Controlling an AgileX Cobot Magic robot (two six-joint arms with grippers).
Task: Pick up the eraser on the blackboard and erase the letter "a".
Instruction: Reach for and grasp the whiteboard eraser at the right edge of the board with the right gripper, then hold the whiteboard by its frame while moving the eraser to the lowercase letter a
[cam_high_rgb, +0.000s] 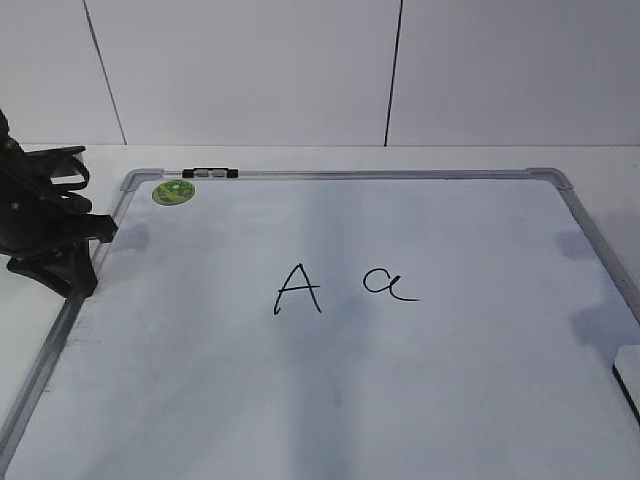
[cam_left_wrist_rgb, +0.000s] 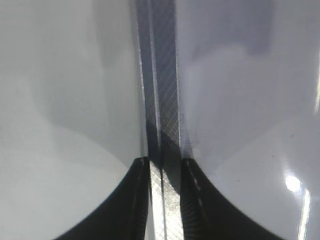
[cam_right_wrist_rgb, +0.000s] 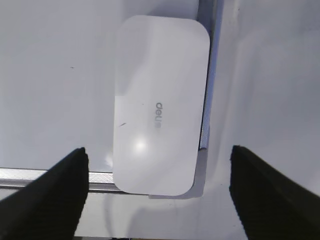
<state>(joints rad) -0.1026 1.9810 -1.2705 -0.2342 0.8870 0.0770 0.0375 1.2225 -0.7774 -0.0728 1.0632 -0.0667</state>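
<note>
Our right gripper (cam_right_wrist_rgb: 157, 192) hangs spread wide over the eraser (cam_right_wrist_rgb: 160, 100), lying at the blackboard (cam_high_rgb: 400, 400) corner, four o'clock from the letter "a" (cam_high_rgb: 388, 284). Left gripper (cam_left_wrist_rgb: 162, 200): nearly shut, gripping the blackboard's left frame.

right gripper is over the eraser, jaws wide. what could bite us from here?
1. The eraser lies in the blackboard's corner, overlapping the frame; a descending fingertip of the right gripper might land on the frame.
2. The capital "A" sits beside the letter "a"; a wide wipe could smear it.
</note>
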